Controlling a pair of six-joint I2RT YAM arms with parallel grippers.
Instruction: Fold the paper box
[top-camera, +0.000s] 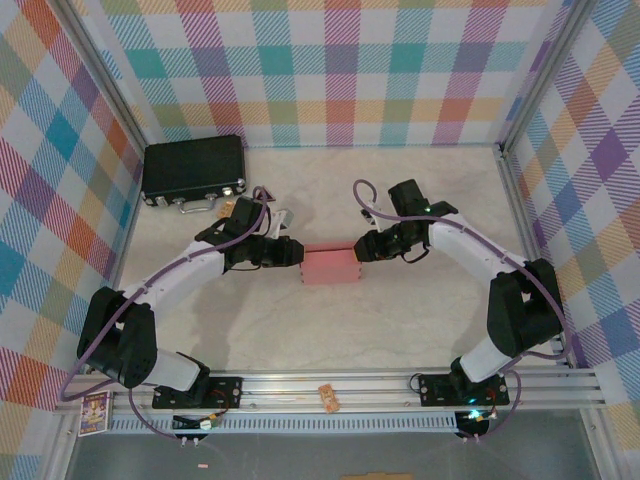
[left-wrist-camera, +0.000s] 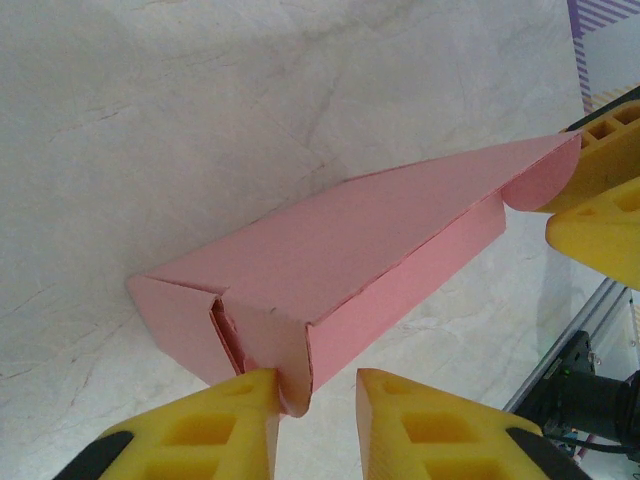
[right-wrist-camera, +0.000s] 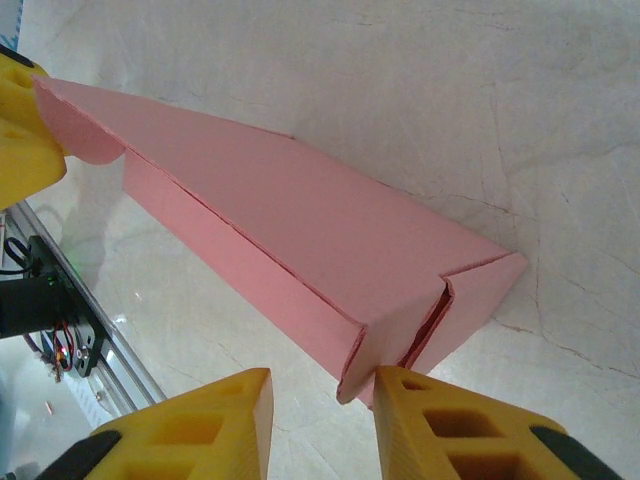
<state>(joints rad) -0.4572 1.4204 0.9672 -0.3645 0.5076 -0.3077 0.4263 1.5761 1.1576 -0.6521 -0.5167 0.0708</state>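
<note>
Status: folding is largely complete, closure not confirmed. The paper box (top-camera: 330, 266) lies on the table (top-camera: 330, 340) about midway between the two arms. It is already raised into a long rectangular body with the lid panel down over the top. The left pincer (top-camera: 296, 254) stands at the box's left end and the right pincer (top-camera: 362, 247) at its right end. A black case (top-camera: 195, 170) sits well apart at the far left and plays no part.

Left wrist view: the pincer is part open and clamps nothing. A rounded ear (left-wrist-camera: 290, 392) of the lid projects into the gap between the yellow fingers (left-wrist-camera: 220, 440), close against one inner face (contact cannot be confirmed). The end flaps (left-wrist-camera: 222, 325) beside it show a dark open seam and are not flush.

Right wrist view: the condition is the same at the opposite end. The fingers (right-wrist-camera: 460, 430) are apart with the box corner (right-wrist-camera: 355, 380) between them and nothing gripped. The end panels gape slightly along their join (right-wrist-camera: 435, 310).

Findings:
- Done: body erected, lid lowered, end flaps turned inward.
- Outstanding, in my judgement: the lid ears at both ends sit outside the walls and need tucking in. The end seams also need pressing shut before the box can be passed as folded.
</note>
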